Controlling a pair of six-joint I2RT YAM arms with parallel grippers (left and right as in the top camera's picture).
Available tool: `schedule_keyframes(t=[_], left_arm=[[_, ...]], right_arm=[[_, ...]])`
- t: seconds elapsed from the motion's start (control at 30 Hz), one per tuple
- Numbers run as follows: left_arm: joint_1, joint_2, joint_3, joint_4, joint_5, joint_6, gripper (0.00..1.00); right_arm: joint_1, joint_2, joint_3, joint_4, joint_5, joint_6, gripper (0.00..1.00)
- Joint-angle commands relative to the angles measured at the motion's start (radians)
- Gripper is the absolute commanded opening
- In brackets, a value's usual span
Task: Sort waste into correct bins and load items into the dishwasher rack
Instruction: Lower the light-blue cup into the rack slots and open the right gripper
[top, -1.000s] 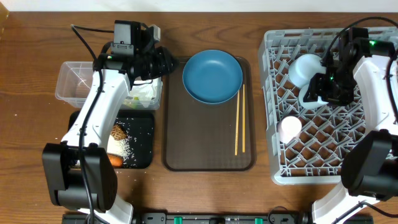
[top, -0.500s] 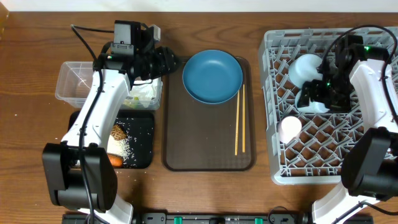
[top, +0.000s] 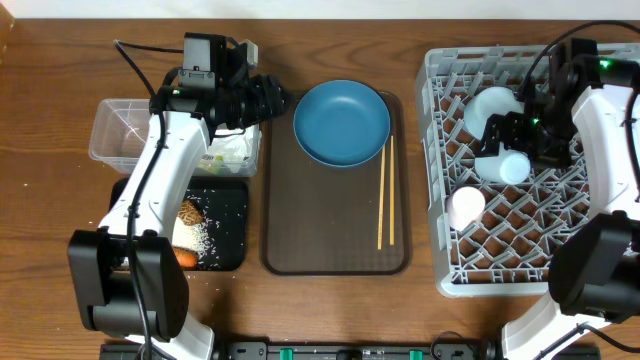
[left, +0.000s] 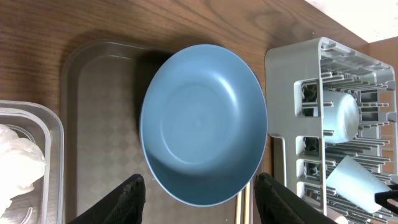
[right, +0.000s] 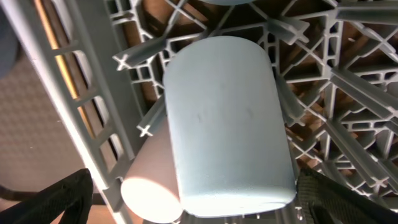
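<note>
Bare brown tray beside plate, chopsticks along right edge.

The left arm and right arm wear white shells over black joints. Thin black cables loop at twelve o'clock. A green light glows on the right arm.

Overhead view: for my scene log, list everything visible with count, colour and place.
table: one, wooden.
rack: one, grey, right.
bowl: one, light-blue, in rack.
light-blue cup: one, lying in rack.
white-pink cup: one, in rack.
brown tray: one, centre.
plate: one, blue, on brown tray.
chopsticks: two, wooden, on brown tray.
tub: one, clear, left, holding wrappers.
black tray: one, near left, holding food scraps.
left tool: open, beside plate.
right tool: open, above light-blue cup.
</note>
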Motion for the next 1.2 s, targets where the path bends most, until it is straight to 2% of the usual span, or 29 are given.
schedule_keyframes(t=[0.0, 0.3, 0.6, 0.67, 0.7, 0.77, 0.83, 0.87, 0.9, 1.17], left_arm=[[-0.003, 0.008, -0.004, -0.003, -0.005, 0.014, 0.58], [-0.003, 0.008, -0.004, -0.003, -0.005, 0.014, 0.57], [-0.003, 0.008, -0.004, -0.003, -0.005, 0.014, 0.57], [-0.003, 0.008, -0.004, -0.003, -0.005, 0.014, 0.56], [-0.003, 0.008, -0.004, -0.003, -0.005, 0.014, 0.55], [-0.003, 0.008, -0.004, -0.003, -0.005, 0.014, 0.46], [-0.003, 0.008, -0.004, -0.003, -0.005, 0.014, 0.38], [-0.003, 0.008, -0.004, -0.003, -0.006, 0.014, 0.35], [-0.003, 0.008, -0.004, -0.003, -0.005, 0.014, 0.32], [-0.003, 0.008, -0.004, -0.003, -0.031, 0.029, 0.32]], right_arm=[[-0.005, 0.003, 0.029, -0.002, -0.030, -0.010, 0.96], [-0.006, 0.003, 0.033, 0.055, -0.024, -0.011, 0.94], [-0.021, -0.001, 0.245, -0.159, -0.006, -0.011, 0.92], [-0.021, -0.001, 0.267, -0.200, -0.006, -0.011, 0.74], [-0.021, -0.001, 0.269, -0.218, -0.007, -0.010, 0.53], [-0.018, -0.001, 0.255, -0.242, -0.006, -0.008, 0.24], [-0.011, -0.001, 0.222, -0.248, -0.006, -0.003, 0.06], [-0.007, -0.001, 0.202, -0.246, -0.006, -0.003, 0.01], [0.001, -0.001, 0.160, -0.227, -0.006, -0.003, 0.01], [0.012, -0.001, -0.009, -0.106, 0.008, 0.012, 0.02]])
